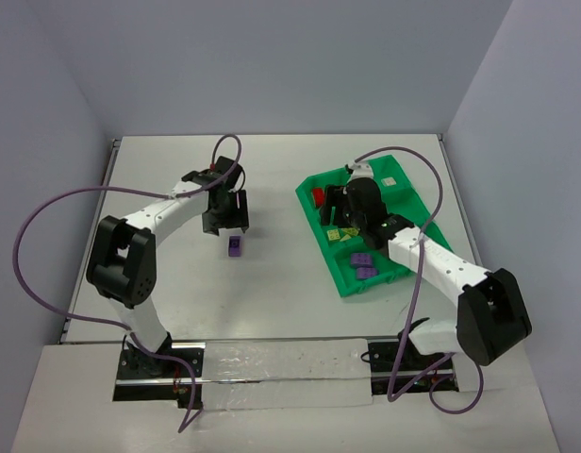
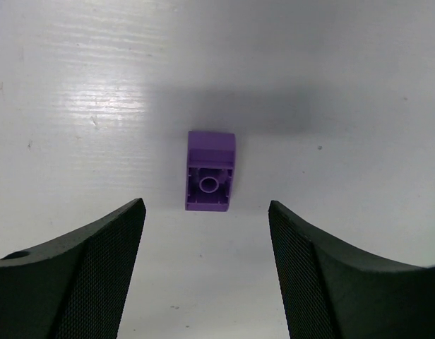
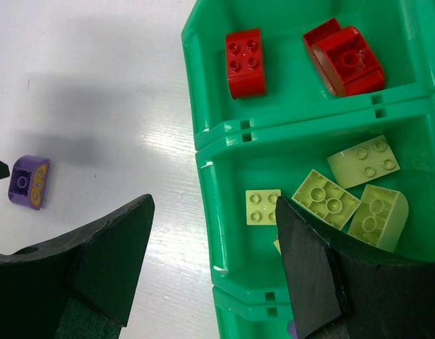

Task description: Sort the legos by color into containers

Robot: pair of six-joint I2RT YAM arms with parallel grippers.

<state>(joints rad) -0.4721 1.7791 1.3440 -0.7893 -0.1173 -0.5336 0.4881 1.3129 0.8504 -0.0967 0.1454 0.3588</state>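
Left tool (image 2: 207, 212): fingers spread wide, nothing pinched. It hangs over the bare white table (image 1: 272, 179), left of centre. One purple brick (image 2: 210, 171) lies on the table in line with the gap, hollow underside facing the wrist camera, apart from both fingers. In the overhead view the same brick sits just on the near side of the tool, well apart from the tray.

Right tool (image 3: 214, 205): fingers spread, empty. It hangs over the left edge of the green tray (image 3: 288, 116), one finger over the table, the other over a compartment.

Tray contents:
- left far compartment: two red bricks (image 3: 246, 62), apart from each other
- left middle compartment: at least four yellow-green bricks (image 3: 325, 200), three bunched together, one small square one alone; another partly hidden by the finger
- left near compartment: two purple bricks (image 1: 363, 264), side by side
- right far compartment: a small cream piece (image 1: 389, 180), too small to tell its shape
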